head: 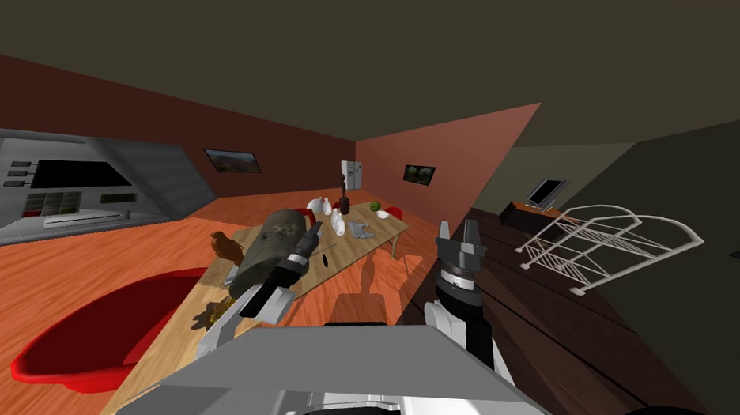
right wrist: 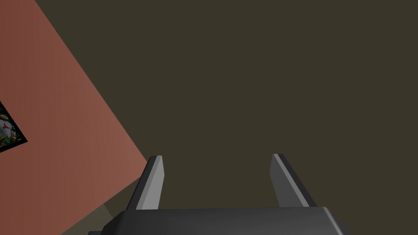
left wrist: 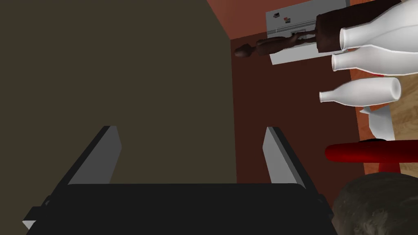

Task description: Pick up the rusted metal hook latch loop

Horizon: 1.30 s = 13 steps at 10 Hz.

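Hook latch loop, perhaps the dark sliver (head: 323,256) at the bench (head: 387,232) middle, left gripper (head: 314,231) beside it, fingers apart, its wrist view adding white bottles (left wrist: 359,92), right gripper (head: 459,229) upright, apart

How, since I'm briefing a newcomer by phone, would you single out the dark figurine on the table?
Find the long wooden table on the orange floor. At its far end, next to the white bottles, stands the figurine: the one slim, dark brown, upright piece beside pale, rounded neighbours.
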Motion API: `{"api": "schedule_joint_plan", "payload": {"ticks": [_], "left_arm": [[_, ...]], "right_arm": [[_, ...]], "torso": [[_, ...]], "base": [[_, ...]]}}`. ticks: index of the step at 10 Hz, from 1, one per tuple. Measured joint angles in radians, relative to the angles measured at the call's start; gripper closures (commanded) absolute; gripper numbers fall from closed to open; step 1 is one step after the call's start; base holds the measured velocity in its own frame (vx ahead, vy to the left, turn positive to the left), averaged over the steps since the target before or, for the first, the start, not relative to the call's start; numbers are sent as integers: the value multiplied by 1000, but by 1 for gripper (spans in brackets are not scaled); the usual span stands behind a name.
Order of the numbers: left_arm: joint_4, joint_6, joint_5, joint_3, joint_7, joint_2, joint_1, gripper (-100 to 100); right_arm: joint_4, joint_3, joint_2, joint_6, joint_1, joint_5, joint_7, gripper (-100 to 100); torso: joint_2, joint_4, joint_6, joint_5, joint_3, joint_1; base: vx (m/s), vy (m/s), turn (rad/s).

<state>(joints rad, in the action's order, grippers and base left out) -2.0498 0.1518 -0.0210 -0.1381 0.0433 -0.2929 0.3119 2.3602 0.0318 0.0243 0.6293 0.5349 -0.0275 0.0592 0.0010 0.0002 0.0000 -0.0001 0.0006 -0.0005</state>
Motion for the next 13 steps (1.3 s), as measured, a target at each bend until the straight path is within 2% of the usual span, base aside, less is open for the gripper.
{"api": "schedule_joint_plan", "payload": {"ticks": [3,5,6,8,9,11,13], "left_arm": [[70,-77,-2,-22,17,-51,-44,-100],[96,-123,-3,-34,24,-77,-61,-100],[129,-153,-6,-47,33,-93,-82,-100],[162,-194,-15,-65,50,-106,-92,-100],[180,-228,-15,-76,57,-127,-105,-100],[230,-270,-16,-89,65,-148,-136,-100],[310,-316,-18,-112,81,-176,-174,-100]], "right_arm": [[0,0,0,0,0,0,0,0],[0,0,0,0,0,0,0,0],[0,0,0,0,0,0,0,0],[0,0,0,0,0,0,0,0],[0,0,0,0,0,0,0,0],[0,0,0,0,0,0,0,0],[0,0,0,0,0,0,0,0]], "torso": [[0,0,0,0,0,0],[0,0,0,0,0,0],[0,0,0,0,0,0],[0,0,0,0,0,0],[0,0,0,0,0,0],[-1,0,0,0,-1,0],[-2,0,0,0,-1,-1]], "base": [[-19,-7,8],[-20,-10,17],[-19,-13,4],[-12,-13,8],[-6,-10,3],[0,-13,-1],[12,-21,-13]]}}
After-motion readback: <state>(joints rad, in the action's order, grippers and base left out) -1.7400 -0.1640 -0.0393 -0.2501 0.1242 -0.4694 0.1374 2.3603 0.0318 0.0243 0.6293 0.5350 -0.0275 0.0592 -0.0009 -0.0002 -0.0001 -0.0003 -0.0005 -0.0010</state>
